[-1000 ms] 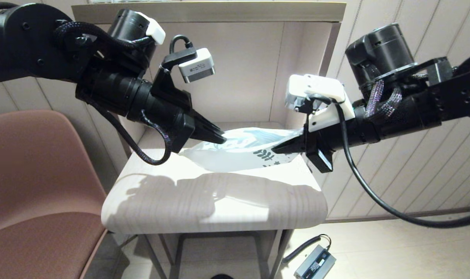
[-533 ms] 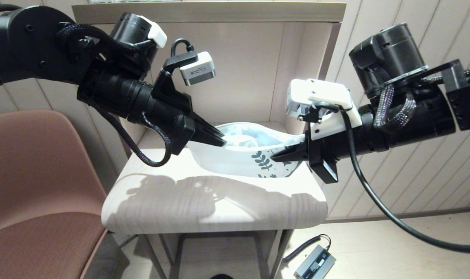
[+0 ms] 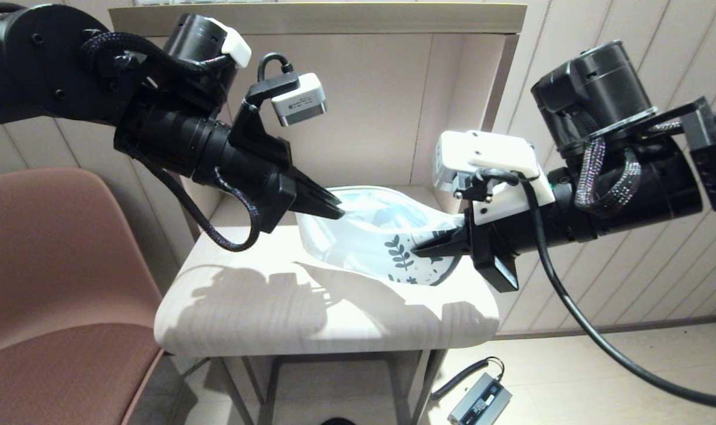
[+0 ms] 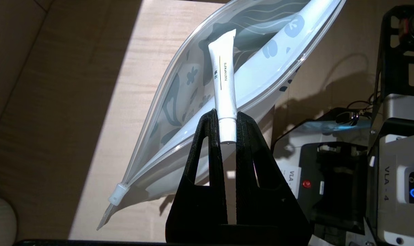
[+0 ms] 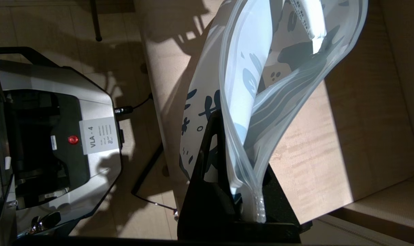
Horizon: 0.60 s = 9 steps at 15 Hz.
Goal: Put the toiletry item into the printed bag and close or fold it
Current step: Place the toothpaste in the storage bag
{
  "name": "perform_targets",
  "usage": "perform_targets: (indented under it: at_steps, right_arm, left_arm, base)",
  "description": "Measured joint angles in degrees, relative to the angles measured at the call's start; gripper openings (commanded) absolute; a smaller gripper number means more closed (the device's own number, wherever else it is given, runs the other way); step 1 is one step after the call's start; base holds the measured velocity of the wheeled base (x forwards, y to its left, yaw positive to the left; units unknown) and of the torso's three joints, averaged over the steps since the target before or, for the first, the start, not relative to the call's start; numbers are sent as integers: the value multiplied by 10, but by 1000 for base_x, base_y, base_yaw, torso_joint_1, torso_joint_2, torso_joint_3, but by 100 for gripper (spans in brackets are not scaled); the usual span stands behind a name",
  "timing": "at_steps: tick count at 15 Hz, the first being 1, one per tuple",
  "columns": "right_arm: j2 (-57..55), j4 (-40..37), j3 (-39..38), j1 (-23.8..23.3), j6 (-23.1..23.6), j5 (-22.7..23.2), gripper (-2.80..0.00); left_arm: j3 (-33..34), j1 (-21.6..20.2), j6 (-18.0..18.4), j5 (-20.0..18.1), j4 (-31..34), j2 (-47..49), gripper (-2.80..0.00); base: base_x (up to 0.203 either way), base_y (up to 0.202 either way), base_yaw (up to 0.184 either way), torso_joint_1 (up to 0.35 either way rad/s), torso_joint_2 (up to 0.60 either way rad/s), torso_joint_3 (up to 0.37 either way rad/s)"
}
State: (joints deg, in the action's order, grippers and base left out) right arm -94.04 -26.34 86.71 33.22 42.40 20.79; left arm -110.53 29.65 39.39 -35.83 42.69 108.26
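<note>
The printed bag [image 3: 369, 245] hangs above the small table with its mouth gaping. My right gripper [image 3: 419, 251] is shut on its leaf-printed end, and in the right wrist view the zip edge runs down between the right gripper's [image 5: 241, 143] black fingers. My left gripper [image 3: 337, 211] is at the bag's other side, shut on the cap end of the toiletry item [image 4: 223, 78], a thin white tube. In the left wrist view the tube sticks out from the left gripper [image 4: 226, 114] and its flat end is inside the open bag [image 4: 179, 89]. That flat end [image 5: 312, 20] also shows through the bag's open mouth.
The pale wooden table [image 3: 245, 319] stands in a shelf niche, with a wall panel close behind the bag. A brown chair [image 3: 51, 265] is on the left. A small grey box with a cable [image 3: 480, 401] lies on the floor. A rounded white object [image 4: 0, 218] sits by the table's edge.
The bag was stretched flat between the grippers; its mouth has now opened wide and its printed end has shifted. The right gripper has turned and shifted slightly. The left gripper has barely moved.
</note>
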Motion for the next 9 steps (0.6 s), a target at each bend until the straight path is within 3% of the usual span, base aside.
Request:
perform_targets:
  at_steps: [9]
  right_arm:
    - [-1,26,-3,2,-1,-26,-280]
  left_arm:
    - [0,-5,-1,-2,-9,-7,-280]
  base:
    - [0,0,0,0,0,0]
